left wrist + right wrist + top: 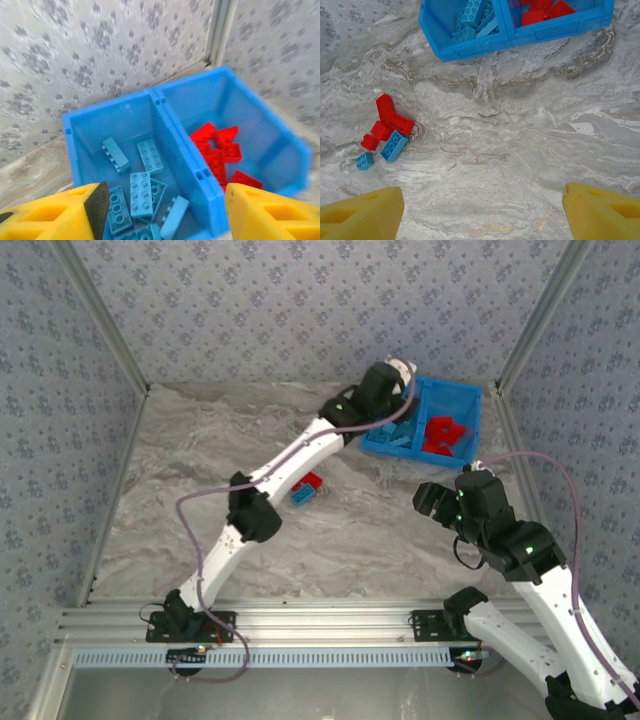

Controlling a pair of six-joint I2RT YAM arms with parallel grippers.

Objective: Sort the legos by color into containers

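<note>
The blue bin (452,386) stands at the back right. Its left compartment holds several light blue legos (141,188), one of them blurred (175,218). Its right compartment holds several red legos (218,150). A divider wall (172,135) separates them. My left gripper (167,215) hangs open over the left compartment, nothing between its yellow fingers (95,205). On the table lies a small cluster of red legos (390,117) with a light blue brick (394,145) and a smaller blue one (365,160); the same cluster (308,488) lies mid-table. My right gripper (482,210) is open above bare table, right of the cluster.
Patterned walls close in the marble table (200,470) on three sides, with the bin near the back right corner post (220,30). The left arm (290,455) stretches diagonally across the table, passing just beside the loose cluster. The bin's front wall (470,47) faces my right gripper.
</note>
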